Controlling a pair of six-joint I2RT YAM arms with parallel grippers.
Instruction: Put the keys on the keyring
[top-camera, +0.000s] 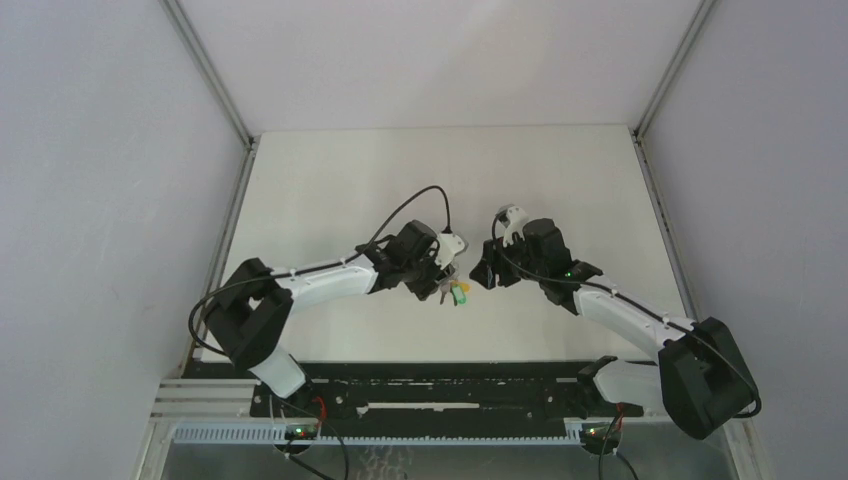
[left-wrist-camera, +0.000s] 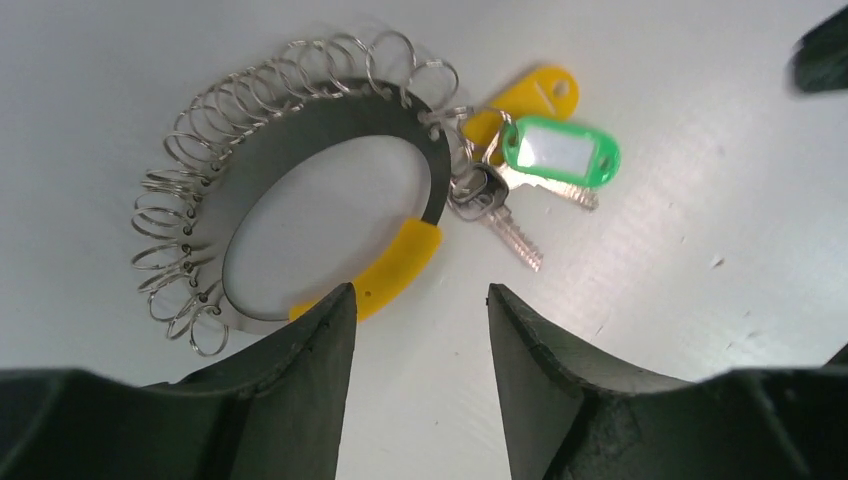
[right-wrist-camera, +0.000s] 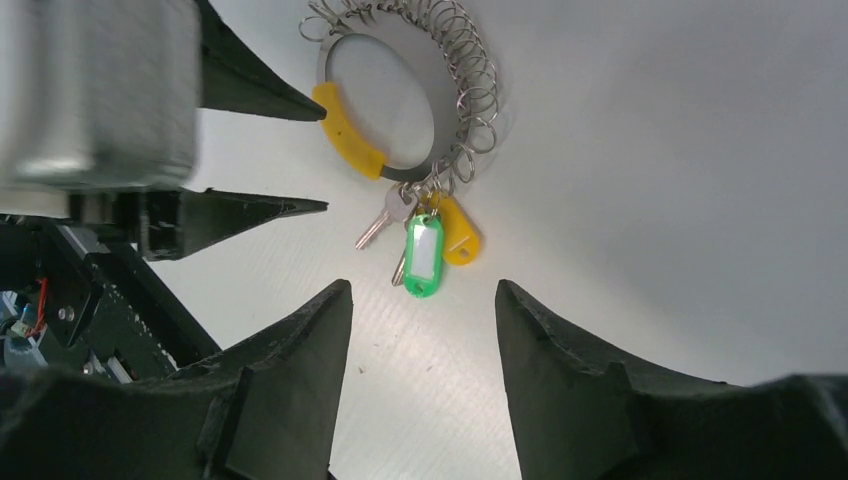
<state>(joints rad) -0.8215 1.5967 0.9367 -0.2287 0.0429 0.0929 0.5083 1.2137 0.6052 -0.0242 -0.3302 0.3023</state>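
1. Top view. We record a matt white table (top-camera: 330, 180). Both arms reach inward over its middle, elbows out and wrists bent down, almost nose to nose. The left gripper (top-camera: 445, 278) stands over the keys (top-camera: 458, 293), which show as specks of green and yellow. The right gripper (top-camera: 485, 272) is just beside them.

2. Left wrist view. We list the keyring (left-wrist-camera: 330, 118) as a flat dark band lying on the table. Thin wire loops (left-wrist-camera: 190, 150) fringe its outer edge, and a smooth yellow sleeve (left-wrist-camera: 400, 265) covers one stretch. The keys, of toothed silver metal, are linked to its rim. With them are a glossy green tag (left-wrist-camera: 560, 152) and a yellow tag (left-wrist-camera: 530, 95). The tapered black fingers (left-wrist-camera: 320, 350) stand apart and hold nothing. One tip overlaps the sleeve, and we cannot tell whether it touches.

3. Right wrist view. The jaws gape empty above the table. The keys lie flat beyond the gap, below the ring.
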